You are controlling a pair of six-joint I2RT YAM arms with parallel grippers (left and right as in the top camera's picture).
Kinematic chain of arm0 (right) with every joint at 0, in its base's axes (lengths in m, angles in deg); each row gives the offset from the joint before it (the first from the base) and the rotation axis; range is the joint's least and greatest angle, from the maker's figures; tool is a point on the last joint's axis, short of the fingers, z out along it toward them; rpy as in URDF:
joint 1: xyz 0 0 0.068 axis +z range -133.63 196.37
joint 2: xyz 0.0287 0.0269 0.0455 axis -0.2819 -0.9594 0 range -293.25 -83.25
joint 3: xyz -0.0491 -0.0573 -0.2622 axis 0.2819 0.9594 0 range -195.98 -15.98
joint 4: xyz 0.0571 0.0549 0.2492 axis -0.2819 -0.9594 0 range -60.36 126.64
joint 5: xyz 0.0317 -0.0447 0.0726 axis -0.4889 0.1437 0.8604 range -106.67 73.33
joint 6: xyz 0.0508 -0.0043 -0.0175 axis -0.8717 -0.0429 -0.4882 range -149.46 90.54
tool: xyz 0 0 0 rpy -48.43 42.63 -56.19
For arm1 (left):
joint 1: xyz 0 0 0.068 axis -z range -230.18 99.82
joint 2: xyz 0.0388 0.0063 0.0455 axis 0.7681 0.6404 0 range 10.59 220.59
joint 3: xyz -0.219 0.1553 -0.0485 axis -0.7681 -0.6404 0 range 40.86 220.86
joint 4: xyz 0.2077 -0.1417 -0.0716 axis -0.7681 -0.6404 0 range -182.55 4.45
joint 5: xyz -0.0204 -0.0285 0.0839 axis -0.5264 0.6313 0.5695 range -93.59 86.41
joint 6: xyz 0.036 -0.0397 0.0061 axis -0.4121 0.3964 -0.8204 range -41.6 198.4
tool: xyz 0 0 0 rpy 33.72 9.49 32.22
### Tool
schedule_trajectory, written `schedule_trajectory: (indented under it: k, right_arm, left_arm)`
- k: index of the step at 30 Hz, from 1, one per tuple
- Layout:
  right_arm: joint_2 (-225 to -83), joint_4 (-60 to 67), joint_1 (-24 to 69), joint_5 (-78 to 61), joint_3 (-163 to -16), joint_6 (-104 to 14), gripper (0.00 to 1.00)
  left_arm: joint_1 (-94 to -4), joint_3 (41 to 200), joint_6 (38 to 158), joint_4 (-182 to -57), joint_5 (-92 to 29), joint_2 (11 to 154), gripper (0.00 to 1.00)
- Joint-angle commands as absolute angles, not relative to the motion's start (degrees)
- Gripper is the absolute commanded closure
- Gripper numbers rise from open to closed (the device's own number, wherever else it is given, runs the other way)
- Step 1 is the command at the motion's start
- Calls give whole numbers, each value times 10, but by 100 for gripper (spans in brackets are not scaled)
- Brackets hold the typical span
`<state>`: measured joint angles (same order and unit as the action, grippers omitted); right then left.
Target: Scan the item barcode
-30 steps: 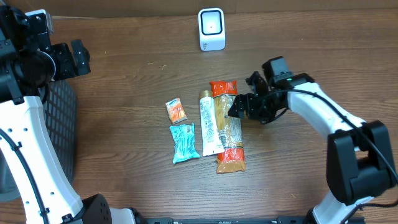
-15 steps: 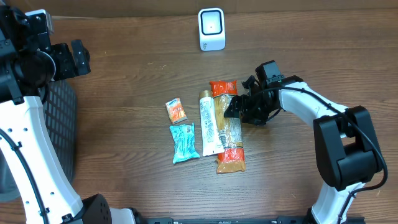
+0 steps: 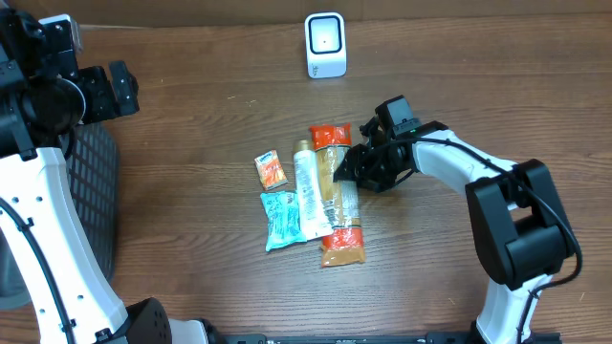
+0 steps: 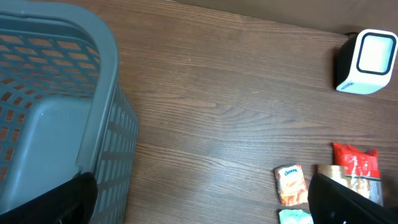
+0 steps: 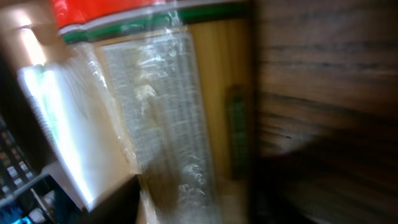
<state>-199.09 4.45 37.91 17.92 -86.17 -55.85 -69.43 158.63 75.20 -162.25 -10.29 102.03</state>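
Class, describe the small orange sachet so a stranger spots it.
Seen from overhead, below the white box-shaped scanner lies a cluster of packets. The small orange sachet sits at its upper left, above the teal plastic packet, and is the smallest.

A mock shop checkout on a lab bench: on the wooden table (image 3: 191,277) a small white barcode scanner (image 3: 325,44) stands beyond the right gripper (image 3: 349,167), sealed food packets (image 3: 311,191) lie beside its fingertips, and a grey plastic basket (image 4: 56,93) sits beneath the left gripper (image 3: 113,88)
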Motion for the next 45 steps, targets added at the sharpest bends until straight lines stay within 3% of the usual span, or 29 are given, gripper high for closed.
schedule_trajectory:
  k: [1, 4, 5, 11, 20, 26, 34, 36, 39, 45]
  right_arm:
    - [-2009, 45, 388, 182, -868, -580, 72]
    - [-2008, 43, 388, 183, -872, -580, 94]
    - [-2005, 39, 388, 186, -874, -580, 96]
    - [-1948, -19, 388, 143, -905, -557, 96]
    - [-1885, -312, 414, -141, -1062, -537, 96]
    - [-1910, -329, 469, -244, -1063, -570, 96]
    - [-1992, -297, 541, -272, -1063, -617, 96]
    - [-2011, -294, 551, -271, -1063, -623, 90]
    - [-2024, -291, 556, -271, -1063, -623, 65]
    - [-2024, -290, 553, -263, -1063, -620, 37]
  left_arm:
    - [-696, 1590, 743, -1621, -107, 1022, 0]
    - [-696, 1590, 743, -1621, -107, 1022, 1]
    - [-696, 1590, 743, -1621, -107, 1022, 0]
    - [-696, 1590, 743, -1621, -107, 1022, 0]
    - [-696, 1590, 743, -1621, -107, 1022, 0]
    - [-696, 1590, 743, -1621, -107, 1022, 0]
    - [-696, 1590, 743, -1621, -107, 1022, 1]
    - [-696, 1590, 743, -1621, -107, 1022, 0]
    - [-696, 1590, 743, -1621, -107, 1022, 0]
    - [-696, 1590, 743, -1621, -107, 1022, 0]
